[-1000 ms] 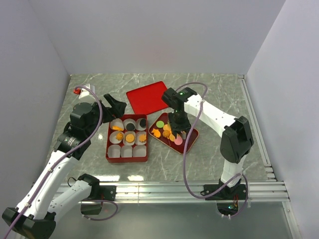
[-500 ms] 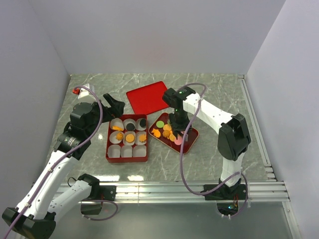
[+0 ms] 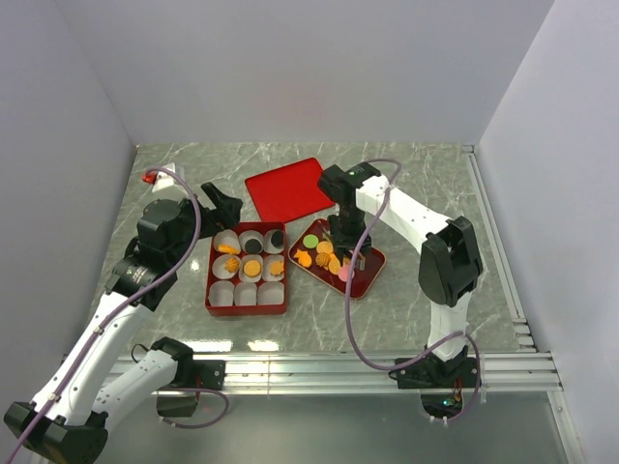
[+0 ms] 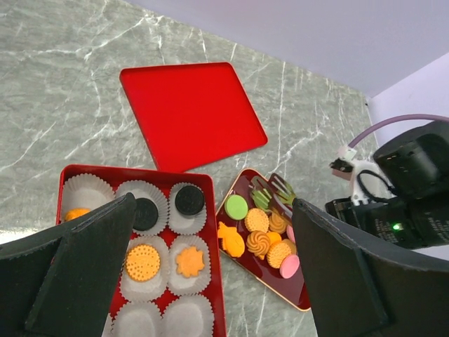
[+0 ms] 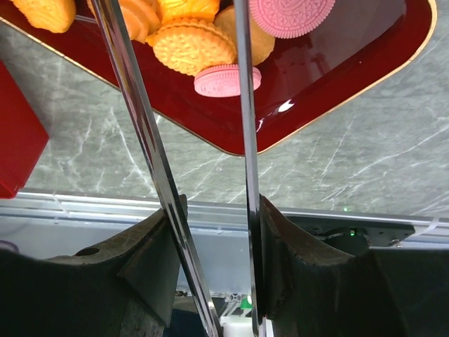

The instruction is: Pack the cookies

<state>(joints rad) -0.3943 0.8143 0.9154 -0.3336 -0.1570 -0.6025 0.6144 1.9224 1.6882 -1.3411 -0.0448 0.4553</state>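
The cookies (image 3: 324,253) lie in a heap on a dark red tray (image 3: 369,277); orange, green and pink ones show in the left wrist view (image 4: 263,235). Several more sit in paper cups in the red box (image 3: 208,285): two black and some orange. My right gripper (image 3: 346,242) hangs over the tray, shut on metal tongs (image 5: 242,105) whose arms stand apart, reaching over a pink cookie (image 5: 226,79) and an orange one (image 5: 193,45). My left gripper (image 3: 221,205) is open and empty above the box's far left corner.
A flat red lid (image 3: 287,187) lies behind the box and tray. The box's front row of paper cups (image 4: 158,316) holds nothing. Grey walls close in the table on the left, back and right. A metal rail (image 3: 387,362) runs along the near edge.
My right arm's elbow has swung a little closer to the tray; its gripper with the tongs stays over the cookies. The left arm has not moved.
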